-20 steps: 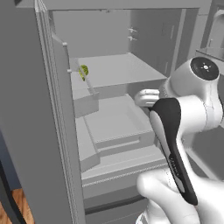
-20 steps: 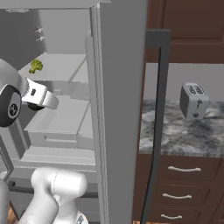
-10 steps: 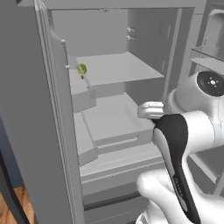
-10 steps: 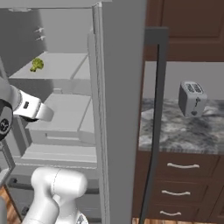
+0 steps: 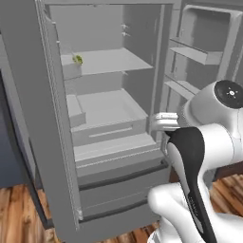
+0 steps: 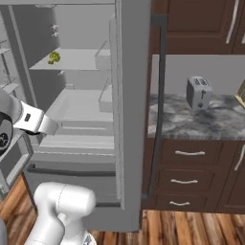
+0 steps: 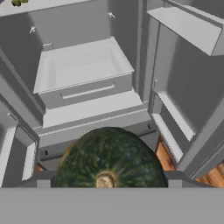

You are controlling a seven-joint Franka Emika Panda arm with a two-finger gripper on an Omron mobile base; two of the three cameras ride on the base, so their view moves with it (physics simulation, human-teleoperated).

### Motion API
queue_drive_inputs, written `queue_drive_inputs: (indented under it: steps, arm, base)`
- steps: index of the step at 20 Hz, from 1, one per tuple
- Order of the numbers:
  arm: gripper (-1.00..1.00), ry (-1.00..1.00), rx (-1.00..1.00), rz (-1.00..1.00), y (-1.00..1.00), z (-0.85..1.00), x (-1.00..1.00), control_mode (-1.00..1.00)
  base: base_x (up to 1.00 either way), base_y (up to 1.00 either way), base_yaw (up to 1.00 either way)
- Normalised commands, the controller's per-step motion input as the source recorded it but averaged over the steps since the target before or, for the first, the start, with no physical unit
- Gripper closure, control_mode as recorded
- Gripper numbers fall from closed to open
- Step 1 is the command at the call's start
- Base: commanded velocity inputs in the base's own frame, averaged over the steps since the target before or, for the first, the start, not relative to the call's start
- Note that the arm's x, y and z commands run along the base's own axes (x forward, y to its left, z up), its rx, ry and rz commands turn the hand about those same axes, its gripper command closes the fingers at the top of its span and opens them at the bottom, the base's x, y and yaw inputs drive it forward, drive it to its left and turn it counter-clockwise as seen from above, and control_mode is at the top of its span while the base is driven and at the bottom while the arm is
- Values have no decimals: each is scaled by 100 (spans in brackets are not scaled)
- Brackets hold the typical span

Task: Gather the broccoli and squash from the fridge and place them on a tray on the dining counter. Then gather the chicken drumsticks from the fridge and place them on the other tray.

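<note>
So the fridge (image 5: 109,118) is wide open and the broccoli (image 5: 77,59) sits on the upper shelf, around 10 o'clock in the left base view and again near 10 o'clock in the right base view, tiny and alone on that shelf. The squash (image 7: 108,159), a dark green mottled round thing with a tan stem end, sits right at 6 o'clock in the hand view between the finger tips of the gripper (image 7: 105,186), jaws spread wide around it, so I'd say it's gripped and out of the fridge, though the contact itself is cut off by the bottom of the picture. My read: 1 of the 2 veggies is in hand, nothing is on a tray yet, and the broccoli plus all the drumsticks are left. Hard bits: I can't spot any drumsticks, the lower drawers are shut, and I can't make out either tray or the dining counter. Over at 3 o'clock in the right base view there's a marbled countertop (image 6: 225,125) with a toaster (image 6: 198,93) on it.
</note>
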Motion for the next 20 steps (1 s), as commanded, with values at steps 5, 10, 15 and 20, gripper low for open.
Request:
queue_drive_inputs:
  steps: [5,10,15,20]
  arm:
    - [100,0,0,0,0,0,0,100]
    - [100,0,0,0,0,0,0,100]
    - [100,0,0,0,0,0,0,100]
    - [100,0,0,0,0,0,0,100]
  base:
    - [-59,-27,1]
    - [-51,-36,12]
    - [-44,-54,19]
    - [-45,-66,21]
